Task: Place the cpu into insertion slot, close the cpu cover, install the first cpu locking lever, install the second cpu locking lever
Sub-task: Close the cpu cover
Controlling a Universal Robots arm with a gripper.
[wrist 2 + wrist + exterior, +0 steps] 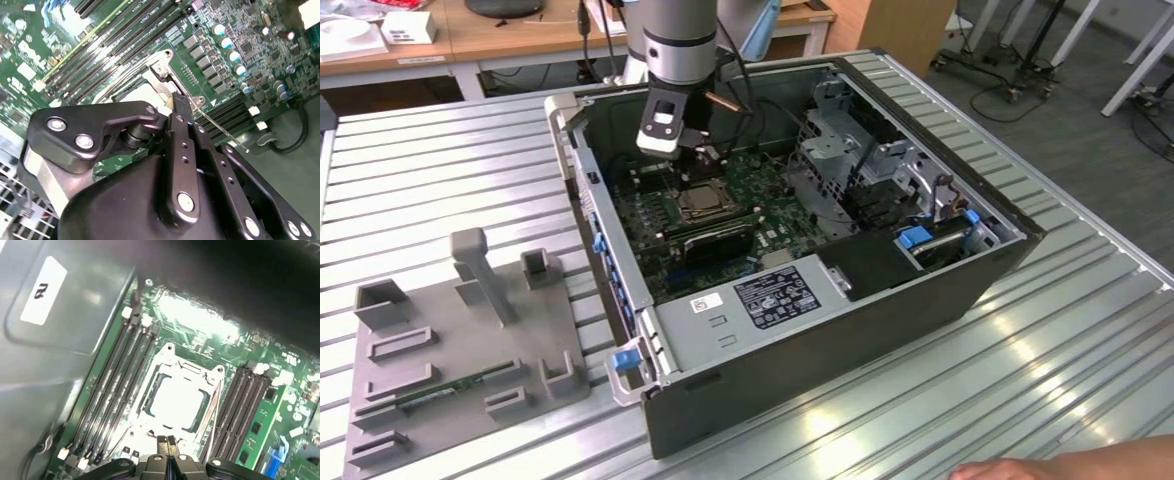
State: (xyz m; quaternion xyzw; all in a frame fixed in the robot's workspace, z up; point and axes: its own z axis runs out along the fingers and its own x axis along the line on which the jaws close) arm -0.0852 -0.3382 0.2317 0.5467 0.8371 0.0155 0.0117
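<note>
Gripper (166,441), black and matte with rounded, bolted links, has its two fingertips pressed together at the edge of the insertion slot (680,207). They pinch nothing between them. In the exterior view the smooth grey arm reaches straight down into an open, dark metal computer case (854,330). The slot lies at about 12 o'clock in the first wrist view from the fingertips, just beside them.

Within the slot the cpu (178,402) lies flat, its smooth silvery-grey top facing up. It is square, so it has no long axis. Its edges run parallel to the long, narrow black memory slots (107,395) that flank it on two sides. The cpu cover (190,369), a thin shiny metal frame with a large square cut-out, lies down flat around the chip, with rounded tabs at two of its corners.

In the second wrist view a thin, straight wire lever (220,131) slants away from the fingertips, low over the green circuit board (250,65), which is studded with small round capacitors and chips.

The case sits on a table (454,160) of ribbed, shiny metal slats. At about 8 o'clock from the case rests a grey moulded fixture (454,340) with upright blocks and shallow rectangular pockets.
</note>
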